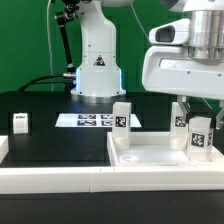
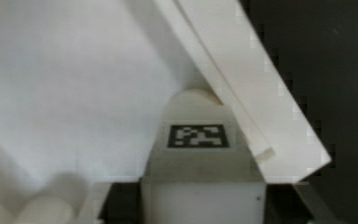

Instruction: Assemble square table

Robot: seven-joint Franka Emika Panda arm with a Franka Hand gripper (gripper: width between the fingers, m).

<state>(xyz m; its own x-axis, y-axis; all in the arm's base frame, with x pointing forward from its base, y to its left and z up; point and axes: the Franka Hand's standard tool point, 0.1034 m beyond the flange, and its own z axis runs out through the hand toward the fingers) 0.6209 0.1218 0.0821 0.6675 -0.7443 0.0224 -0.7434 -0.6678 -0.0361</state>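
Note:
The white square tabletop (image 1: 160,157) lies with its raised rim up at the exterior view's right. One tagged white leg (image 1: 122,118) stands at its far left corner and another (image 1: 181,115) at the far right. My gripper (image 1: 200,122) is over the near right corner, shut on a third tagged leg (image 1: 200,140) that stands upright on the slab. In the wrist view this leg (image 2: 199,140) sits between my dark fingers (image 2: 126,200), next to the slab's rim (image 2: 247,90). A fourth leg (image 1: 20,122) lies on the black surface at the far left.
The arm's base (image 1: 97,65) stands at the back centre with the marker board (image 1: 92,120) in front of it. A long white rail (image 1: 50,180) runs along the near edge of the black surface. A green backdrop is behind.

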